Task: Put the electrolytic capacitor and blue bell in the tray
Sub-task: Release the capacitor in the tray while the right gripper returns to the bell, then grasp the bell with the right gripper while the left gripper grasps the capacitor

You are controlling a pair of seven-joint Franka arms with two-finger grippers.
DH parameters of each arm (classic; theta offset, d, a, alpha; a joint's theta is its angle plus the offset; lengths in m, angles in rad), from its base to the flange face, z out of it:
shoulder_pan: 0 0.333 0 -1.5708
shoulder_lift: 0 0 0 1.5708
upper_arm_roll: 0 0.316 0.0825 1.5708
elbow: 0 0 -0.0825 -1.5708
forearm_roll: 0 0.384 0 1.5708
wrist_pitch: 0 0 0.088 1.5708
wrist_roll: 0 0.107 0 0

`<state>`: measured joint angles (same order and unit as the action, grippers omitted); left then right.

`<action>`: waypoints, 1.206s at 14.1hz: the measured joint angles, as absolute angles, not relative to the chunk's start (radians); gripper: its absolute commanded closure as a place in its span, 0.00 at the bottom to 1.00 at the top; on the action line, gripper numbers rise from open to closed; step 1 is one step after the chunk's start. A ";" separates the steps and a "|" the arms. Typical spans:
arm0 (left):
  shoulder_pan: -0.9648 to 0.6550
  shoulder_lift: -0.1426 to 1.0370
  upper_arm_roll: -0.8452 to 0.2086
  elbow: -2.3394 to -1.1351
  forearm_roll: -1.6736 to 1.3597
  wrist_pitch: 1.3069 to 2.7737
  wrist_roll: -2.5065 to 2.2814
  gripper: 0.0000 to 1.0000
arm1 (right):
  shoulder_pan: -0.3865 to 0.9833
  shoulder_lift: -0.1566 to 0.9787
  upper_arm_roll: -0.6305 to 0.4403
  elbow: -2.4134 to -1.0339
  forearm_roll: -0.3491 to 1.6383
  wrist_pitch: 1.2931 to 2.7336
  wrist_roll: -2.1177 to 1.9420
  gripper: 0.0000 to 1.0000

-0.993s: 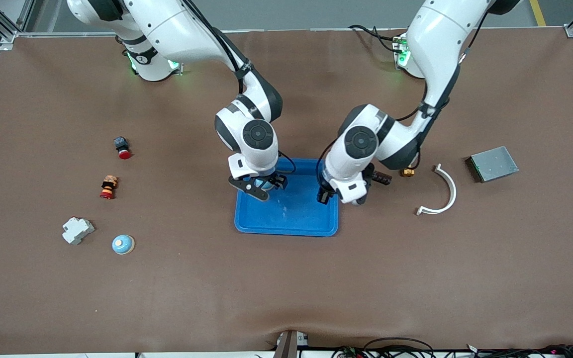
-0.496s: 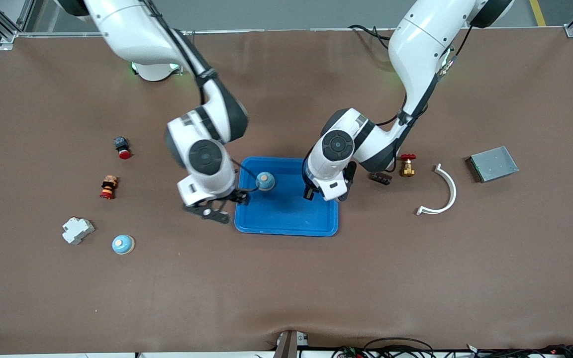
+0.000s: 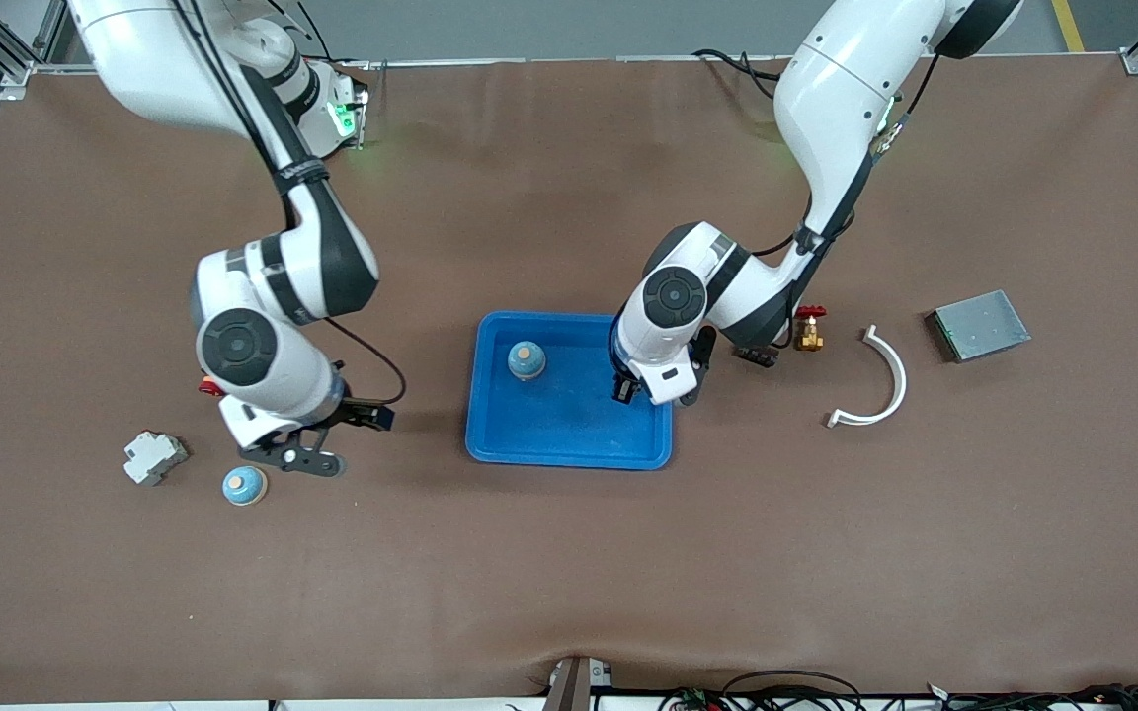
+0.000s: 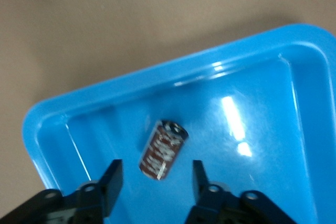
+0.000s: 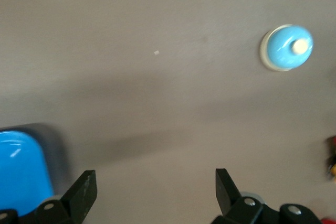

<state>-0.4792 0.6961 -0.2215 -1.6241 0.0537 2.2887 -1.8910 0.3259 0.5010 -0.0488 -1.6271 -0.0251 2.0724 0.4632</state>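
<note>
The blue tray [image 3: 569,444] lies mid-table. A blue bell [image 3: 526,360] stands upright in it, touched by nothing. My left gripper [image 3: 653,395] hangs low over the tray's corner toward the left arm's end and hides the capacitor in the front view. In the left wrist view the dark brown electrolytic capacitor [image 4: 163,149] lies on the tray floor [image 4: 252,182], and the left gripper [image 4: 156,169] is open with both fingers clear of it. My right gripper [image 3: 332,437] is open and empty over bare table, near a second, paler blue bell [image 3: 245,485] [image 5: 286,47].
A grey-white block [image 3: 154,457] lies beside the pale bell. Toward the left arm's end are a brass valve with a red handle [image 3: 808,331], a small dark part [image 3: 757,354], a white curved strip [image 3: 875,380] and a grey metal box [image 3: 979,324].
My right arm left the bell in the tray and swung toward its own end of the table. My left gripper opened and let go of the capacitor in the tray.
</note>
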 measured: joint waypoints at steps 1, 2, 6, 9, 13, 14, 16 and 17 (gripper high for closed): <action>-0.478 0.693 -0.220 -1.613 0.074 2.260 -1.891 0.00 | 0.299 0.494 -0.049 -1.664 -0.025 2.119 0.417 0.00; -0.475 0.683 -0.219 -1.601 0.086 2.229 -1.892 0.00 | 0.270 0.490 -0.049 -1.702 -0.025 2.169 0.371 0.00; -0.403 0.597 -0.214 -1.585 0.099 2.069 -1.857 0.00 | 0.161 0.489 -0.050 -1.802 -0.026 2.300 0.210 0.00; -0.332 0.549 -0.212 -1.586 0.103 1.873 -1.723 0.00 | 0.093 0.489 -0.050 -1.805 -0.030 2.336 0.115 0.00; -0.243 0.544 -0.210 -1.611 0.108 1.791 -1.625 0.00 | 0.045 0.519 -0.049 -1.802 -0.037 2.392 0.068 0.00; -0.224 0.545 -0.210 -1.626 0.110 1.800 -1.620 0.00 | 0.043 0.536 -0.049 -1.794 -0.038 2.401 0.068 0.00; -0.208 0.546 -0.210 -1.670 0.111 1.855 -1.612 0.00 | 0.043 0.570 -0.048 -1.777 -0.038 2.429 0.068 0.00; -0.209 0.547 -0.210 -1.695 0.111 1.890 -1.612 0.00 | 0.043 0.584 -0.048 -1.771 -0.038 2.444 0.068 0.00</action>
<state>-0.2088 0.5471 -0.2098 -1.6947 0.1108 1.8895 -1.6121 0.0425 0.5841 -0.0476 -1.7709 -0.0384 2.4439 0.0680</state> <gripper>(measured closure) 0.000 0.000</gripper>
